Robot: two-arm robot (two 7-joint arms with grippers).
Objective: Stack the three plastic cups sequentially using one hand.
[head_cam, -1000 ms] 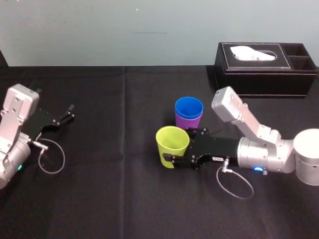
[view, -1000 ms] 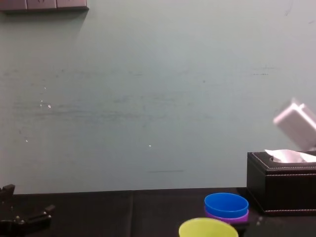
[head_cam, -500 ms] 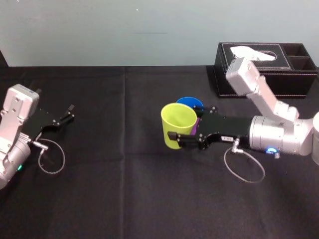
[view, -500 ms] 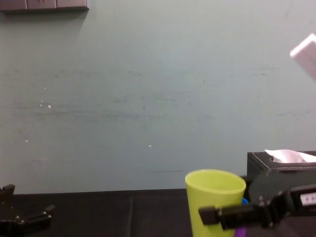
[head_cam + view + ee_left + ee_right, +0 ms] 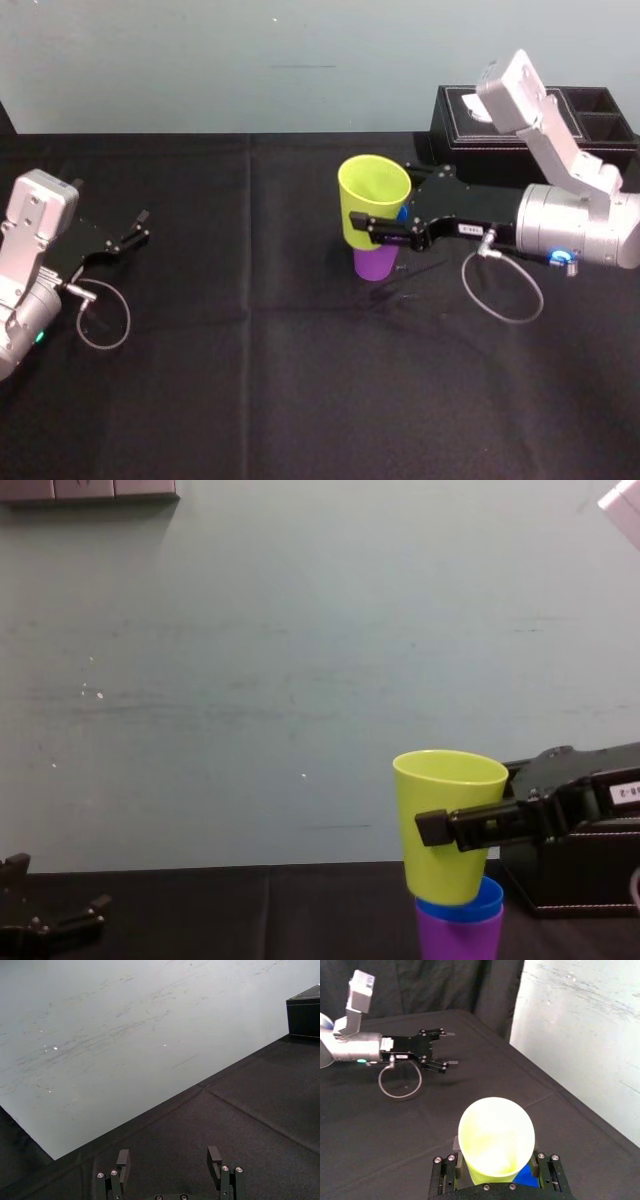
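Right pincer [image 5: 378, 225] is found clamped around the yellow-green cup [image 5: 372, 200], which is held upright over the blue cup [image 5: 470, 902], itself nested in the purple cup [image 5: 375, 264] on the tabletop [image 5: 250, 380]. In the chest view the yellow-green base is seen at the blue rim, slightly left of centre; full seating is not confirmed. A second earlier this cup was low beside the pair; half a second earlier it was raised in front of them. Only lowering and release are judged outstanding. Left pincer [image 5: 135, 228] is parked at far left, fingers spread.
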